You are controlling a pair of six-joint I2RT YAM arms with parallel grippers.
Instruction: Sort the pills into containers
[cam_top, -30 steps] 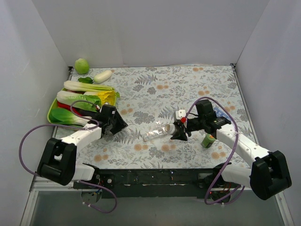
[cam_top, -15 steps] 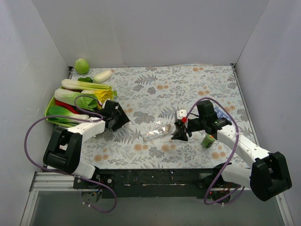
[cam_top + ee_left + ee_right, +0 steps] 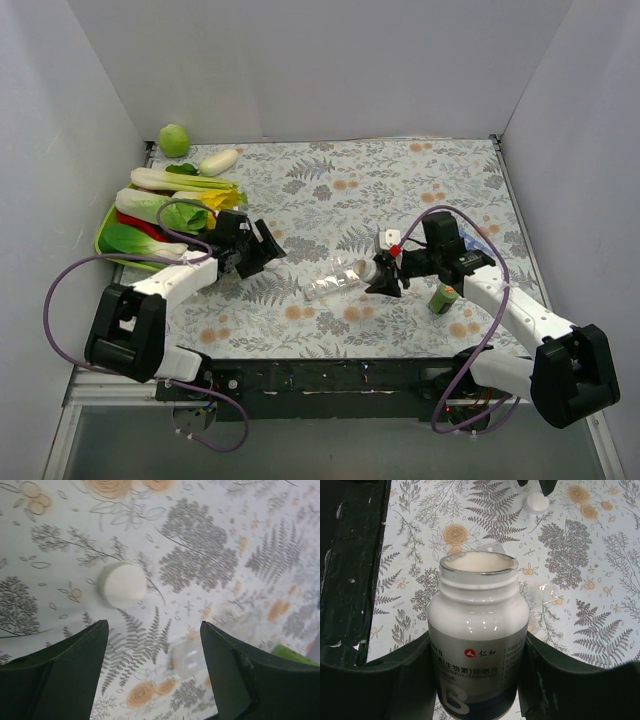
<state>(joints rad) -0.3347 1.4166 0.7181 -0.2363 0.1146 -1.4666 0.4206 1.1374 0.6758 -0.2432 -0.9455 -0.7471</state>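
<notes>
My right gripper (image 3: 384,275) (image 3: 477,680) is shut on a white pill bottle (image 3: 367,270) (image 3: 477,630). The bottle has no cap, and its open mouth points toward the containers (image 3: 333,281) (image 3: 540,594), a clear pill-box strip flat on the cloth just beyond it. I cannot make out single pills; the mouth shows only a pale inside. My left gripper (image 3: 264,249) (image 3: 154,626) is open above the cloth, left of the strip. A white bottle cap (image 3: 122,584) (image 3: 537,502) lies loose on the cloth just ahead of its fingertips. The strip's end (image 3: 187,660) shows between the jaws.
A small green bottle (image 3: 443,297) stands right of my right gripper, and a blue pill box (image 3: 468,240) lies behind that arm. A green tray (image 3: 104,232) of vegetables sits at the left. A green ball (image 3: 174,139) and a white vegetable (image 3: 219,161) lie at the back left.
My left gripper has swung right toward the strip and its jaws have spread apart. The right gripper has stayed in place with the bottle in it.
</notes>
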